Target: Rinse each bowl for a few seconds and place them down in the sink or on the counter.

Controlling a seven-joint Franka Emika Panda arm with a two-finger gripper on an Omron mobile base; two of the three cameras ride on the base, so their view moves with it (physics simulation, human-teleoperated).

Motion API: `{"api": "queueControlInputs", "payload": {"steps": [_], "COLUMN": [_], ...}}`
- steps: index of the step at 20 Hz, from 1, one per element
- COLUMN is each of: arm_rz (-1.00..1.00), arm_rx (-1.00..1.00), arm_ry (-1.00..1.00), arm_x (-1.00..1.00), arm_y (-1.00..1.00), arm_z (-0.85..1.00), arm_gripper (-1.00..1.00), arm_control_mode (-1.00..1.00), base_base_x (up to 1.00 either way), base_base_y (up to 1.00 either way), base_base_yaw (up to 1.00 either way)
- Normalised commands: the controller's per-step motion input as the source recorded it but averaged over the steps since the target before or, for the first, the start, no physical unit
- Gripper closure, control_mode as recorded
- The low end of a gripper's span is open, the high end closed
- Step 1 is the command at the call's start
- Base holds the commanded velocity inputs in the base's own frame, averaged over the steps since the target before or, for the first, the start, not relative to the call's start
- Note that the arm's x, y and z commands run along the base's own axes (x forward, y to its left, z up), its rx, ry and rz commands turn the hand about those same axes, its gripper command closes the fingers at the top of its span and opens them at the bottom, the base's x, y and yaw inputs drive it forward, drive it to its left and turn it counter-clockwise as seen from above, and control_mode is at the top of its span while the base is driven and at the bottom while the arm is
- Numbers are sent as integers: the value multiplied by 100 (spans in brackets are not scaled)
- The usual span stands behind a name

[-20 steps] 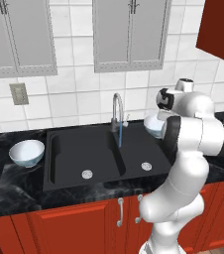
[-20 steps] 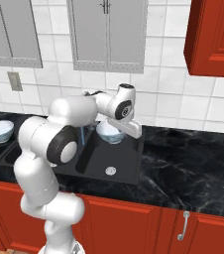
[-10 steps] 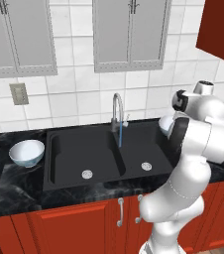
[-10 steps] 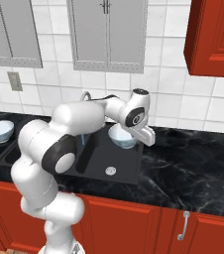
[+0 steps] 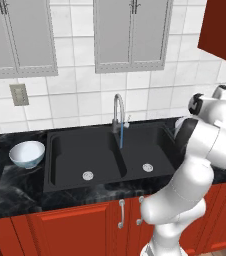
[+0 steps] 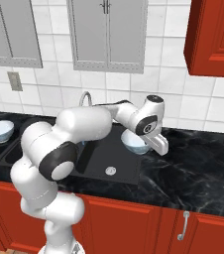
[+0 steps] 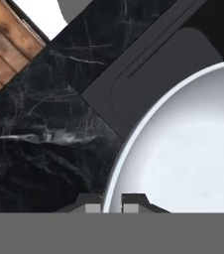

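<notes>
since a second ago the arm has swung from beside the faucet (image 5: 118,116) toward the right end of the sink (image 5: 105,156), taking one bowl (image 6: 135,142) with it; that bowl now hangs over the sink's right edge, where the black basin rim meets the counter (image 6: 198,171), seen from the right base camera. in the hand view the gripper (image 7: 113,202) straddles the bowl's rim (image 7: 115,168), one fingertip (image 7: 91,202) outside the wall and the other inside, so the claw is clamped on the bowl. below it lie the veined black countertop and the sink's corner. a second bowl (image 5: 27,153) sits upright on the counter just left of the sink, as it did before. a thin stream of water (image 5: 121,137) runs from the faucet into the basin, between the two silver drains (image 5: 88,175).
</notes>
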Motion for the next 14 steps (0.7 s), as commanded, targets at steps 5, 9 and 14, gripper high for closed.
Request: {"api": "queueControlInputs", "payload": {"steps": [5, 9, 14], "arm_rz": [-11, -12, -13], "arm_rx": [1, 3, 4], "arm_ry": [0, 0, 0], "arm_x": [-13, -9, -5], "arm_y": [-29, -23, -20], "arm_z": [-2, -11, -17], "arm_gripper": [100, 100, 100], "arm_control_mode": [-100, -100, -100], "base_base_x": [0, 0, 0], "base_base_y": [0, 0, 0], "base_base_yaw": [0, 0, 0]}}
